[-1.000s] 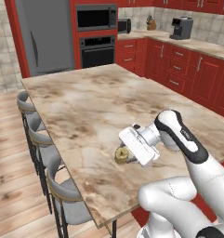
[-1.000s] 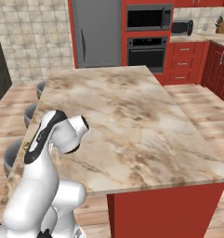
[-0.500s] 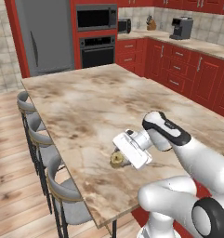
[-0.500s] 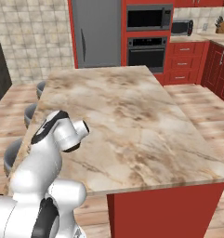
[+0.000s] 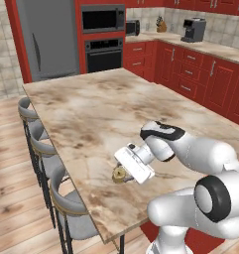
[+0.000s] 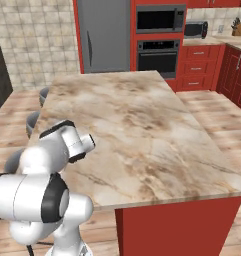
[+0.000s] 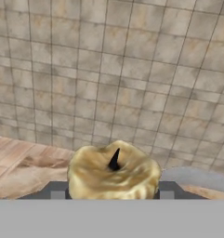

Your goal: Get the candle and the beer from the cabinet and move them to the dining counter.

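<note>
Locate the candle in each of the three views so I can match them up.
Left base view: the candle sits lower centre, clamped at the gripper, low over the near-left part of the dining counter.
Right base view: I cannot make it out; the arm's white links stand lower left.
Hand view: bottom centre, between the fingertips.
Shared landmark: the dining counter's marbled top.

3 grey stools [image 5: 39, 144] (counter's side).
</note>
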Robot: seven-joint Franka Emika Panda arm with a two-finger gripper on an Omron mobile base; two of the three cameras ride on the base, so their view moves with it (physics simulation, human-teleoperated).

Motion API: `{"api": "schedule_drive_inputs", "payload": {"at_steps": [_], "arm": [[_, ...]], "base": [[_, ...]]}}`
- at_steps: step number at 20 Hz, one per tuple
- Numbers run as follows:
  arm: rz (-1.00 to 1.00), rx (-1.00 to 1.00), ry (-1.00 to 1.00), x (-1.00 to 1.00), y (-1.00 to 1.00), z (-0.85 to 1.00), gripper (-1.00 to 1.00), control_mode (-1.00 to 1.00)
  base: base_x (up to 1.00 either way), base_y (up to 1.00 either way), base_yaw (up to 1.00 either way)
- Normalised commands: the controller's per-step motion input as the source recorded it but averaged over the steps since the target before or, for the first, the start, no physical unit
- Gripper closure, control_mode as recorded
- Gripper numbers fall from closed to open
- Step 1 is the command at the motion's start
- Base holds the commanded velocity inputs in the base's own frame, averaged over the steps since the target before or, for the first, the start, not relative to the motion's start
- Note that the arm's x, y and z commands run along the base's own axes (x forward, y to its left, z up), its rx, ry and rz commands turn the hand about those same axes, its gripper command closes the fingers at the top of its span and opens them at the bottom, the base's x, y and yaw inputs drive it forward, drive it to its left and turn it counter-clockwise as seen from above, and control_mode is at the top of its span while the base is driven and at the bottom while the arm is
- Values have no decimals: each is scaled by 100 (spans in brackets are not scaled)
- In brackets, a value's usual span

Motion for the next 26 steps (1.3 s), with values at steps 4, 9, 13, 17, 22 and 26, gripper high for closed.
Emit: {"api": "schedule_drive_inputs", "payload": {"at_steps": [4, 9, 13, 17, 22, 26], "arm": [[5, 0, 0, 23, 11, -31, 100, -100], [4, 0, 0, 19, 6, -24, 100, -100], [4, 0, 0, 17, 4, -26, 100, -100], [4, 0, 0, 14, 4, -27, 100, -100], [3, 0, 0, 12, 8, -32, -100, -100], [3, 0, -1, 14, 8, -32, -100, -100]], "base": [[0, 0, 0], [0, 0, 0], [0, 0, 0], [0, 0, 0], [0, 0, 0], [0, 0, 0]]}}
